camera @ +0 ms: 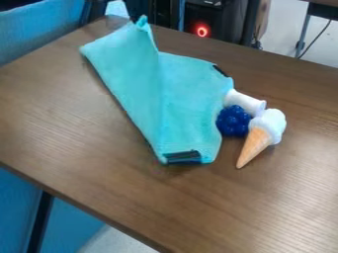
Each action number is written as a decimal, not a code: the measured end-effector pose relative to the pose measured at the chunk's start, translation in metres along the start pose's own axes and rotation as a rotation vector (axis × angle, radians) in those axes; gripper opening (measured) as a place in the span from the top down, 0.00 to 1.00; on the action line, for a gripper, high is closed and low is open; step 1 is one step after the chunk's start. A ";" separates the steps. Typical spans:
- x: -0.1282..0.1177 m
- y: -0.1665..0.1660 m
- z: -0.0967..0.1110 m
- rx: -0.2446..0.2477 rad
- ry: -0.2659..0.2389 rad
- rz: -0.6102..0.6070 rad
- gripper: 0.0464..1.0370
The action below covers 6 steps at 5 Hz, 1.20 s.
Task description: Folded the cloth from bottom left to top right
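Across the brown table [198, 207], a turquoise cloth [188, 99] lies partly folded.

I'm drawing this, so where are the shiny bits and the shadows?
In the camera view, the brown table has a soft, pale shine towards the lower right; a thin dark shadow runs along the left edge of the cloth; behind the table, a red ring of light glows against something black.

So my teal cloth [188, 94] is lying flat-ish on the table, left side folded over, one corner poking up.
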<state>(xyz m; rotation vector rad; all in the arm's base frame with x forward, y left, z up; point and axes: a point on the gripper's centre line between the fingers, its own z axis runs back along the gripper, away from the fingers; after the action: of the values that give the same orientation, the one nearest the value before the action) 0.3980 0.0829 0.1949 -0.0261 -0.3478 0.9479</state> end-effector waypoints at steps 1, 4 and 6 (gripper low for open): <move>0.001 -0.012 -0.007 -0.026 -0.085 -0.042 0.99; -0.001 -0.059 -0.012 -0.002 -0.090 -0.060 0.97; -0.001 -0.058 -0.023 0.043 -0.074 -0.057 0.53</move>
<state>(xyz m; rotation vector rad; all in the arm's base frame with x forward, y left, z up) 0.4504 0.0511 0.1831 0.0586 -0.3945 0.9008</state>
